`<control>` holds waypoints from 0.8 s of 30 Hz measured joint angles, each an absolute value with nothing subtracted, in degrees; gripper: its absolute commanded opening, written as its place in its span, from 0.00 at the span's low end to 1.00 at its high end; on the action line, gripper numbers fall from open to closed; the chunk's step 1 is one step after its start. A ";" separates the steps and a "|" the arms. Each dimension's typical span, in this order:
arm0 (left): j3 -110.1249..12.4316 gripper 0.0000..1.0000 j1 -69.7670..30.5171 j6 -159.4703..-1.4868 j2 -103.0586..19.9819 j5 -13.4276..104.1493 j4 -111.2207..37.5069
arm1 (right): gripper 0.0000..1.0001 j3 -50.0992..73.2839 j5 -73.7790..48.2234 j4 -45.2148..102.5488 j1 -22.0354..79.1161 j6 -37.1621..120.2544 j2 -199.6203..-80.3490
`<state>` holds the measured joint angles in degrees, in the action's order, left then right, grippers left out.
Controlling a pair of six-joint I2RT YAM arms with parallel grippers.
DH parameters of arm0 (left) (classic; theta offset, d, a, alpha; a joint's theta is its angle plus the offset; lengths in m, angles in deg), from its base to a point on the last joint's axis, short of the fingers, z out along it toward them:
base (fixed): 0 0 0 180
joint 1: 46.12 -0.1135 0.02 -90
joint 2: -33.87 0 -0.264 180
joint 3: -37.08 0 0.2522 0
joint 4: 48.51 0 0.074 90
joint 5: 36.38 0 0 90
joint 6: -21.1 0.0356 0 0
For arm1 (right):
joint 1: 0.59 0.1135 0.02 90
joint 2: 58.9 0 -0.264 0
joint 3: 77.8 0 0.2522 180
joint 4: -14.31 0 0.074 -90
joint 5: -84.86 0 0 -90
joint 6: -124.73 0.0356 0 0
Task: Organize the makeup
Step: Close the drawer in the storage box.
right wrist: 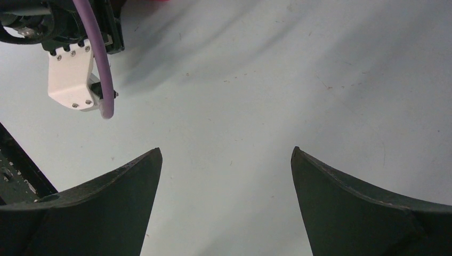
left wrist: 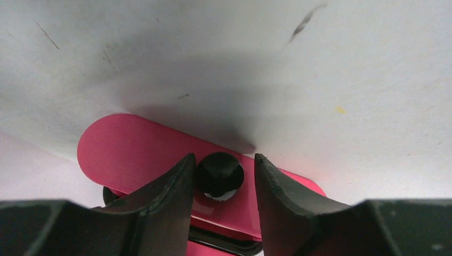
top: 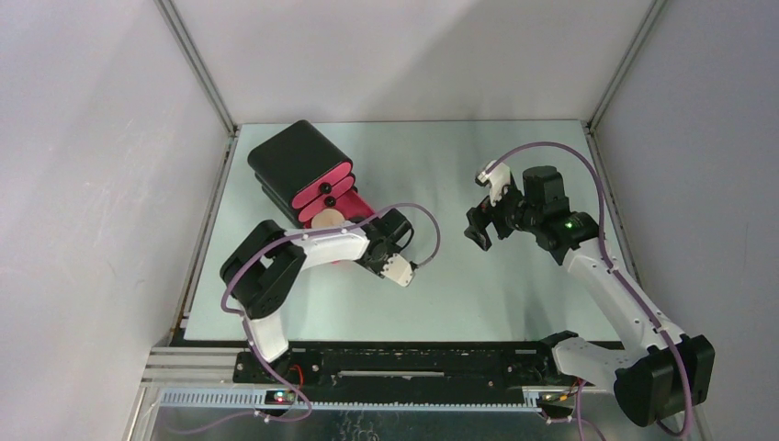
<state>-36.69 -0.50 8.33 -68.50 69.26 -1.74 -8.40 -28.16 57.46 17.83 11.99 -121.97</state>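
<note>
One piece of makeup shows: a tan round disc (top: 324, 219) lying in the pulled-out bottom drawer of the black box (top: 296, 158). My left gripper (left wrist: 221, 157) is at that drawer's pink front (left wrist: 133, 149), jaws either side of its black knob (left wrist: 220, 175). The left finger touches the knob and a small gap remains at the right finger. My right gripper (top: 479, 230) hovers wide open over bare table near the middle, nothing between its fingers (right wrist: 128, 181).
The box's two upper pink drawers (top: 323, 184) are pushed in, each with a black knob. The left arm's white wrist piece and purple cable (right wrist: 69, 80) show at the top left of the right wrist view. Grey walls enclose the table (top: 514, 285).
</note>
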 measured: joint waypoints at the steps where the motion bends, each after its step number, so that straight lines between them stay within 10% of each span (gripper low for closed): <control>1: -36.69 0.48 -0.83 8.59 -68.50 69.85 -1.76 | 0.99 -8.40 -28.16 57.46 17.83 11.97 -122.04; 24: -39.09 0.52 -11.34 13.25 -68.78 75.95 -5.13 | 0.99 -8.43 -28.18 57.48 17.83 11.81 -122.69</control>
